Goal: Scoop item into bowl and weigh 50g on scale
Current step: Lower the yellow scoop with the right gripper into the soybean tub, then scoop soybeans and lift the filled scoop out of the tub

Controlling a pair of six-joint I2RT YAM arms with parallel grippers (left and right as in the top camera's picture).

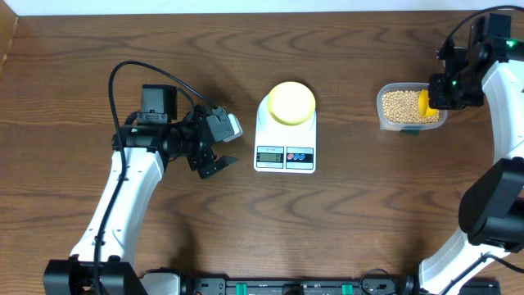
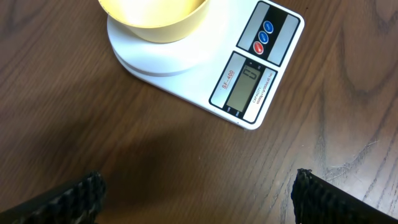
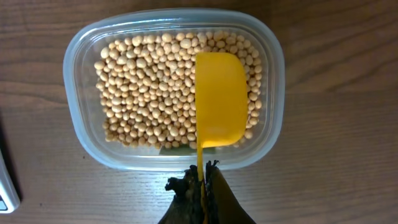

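Note:
The tan beans (image 3: 149, 81) fill a clear plastic tub (image 3: 81, 134), seen at the right in the overhead view (image 1: 399, 106). My right gripper (image 3: 202, 177) is shut on the thin handle of a bright yellow scoop (image 3: 219, 99), whose cup is held over the right part of the tub, open side down with no beans showing on it. The pale-yellow bowl (image 1: 292, 102) sits on the white scale (image 1: 285, 152), also in the left wrist view (image 2: 155, 18). The scale's display (image 2: 245, 87) faces the front. My left gripper (image 1: 214, 160) is open and empty, left of the scale.
The wooden table (image 1: 360, 213) holds the scale and the tub. The table's far edge (image 1: 246, 15) runs along the top. A black cable (image 1: 139, 70) loops above the left arm.

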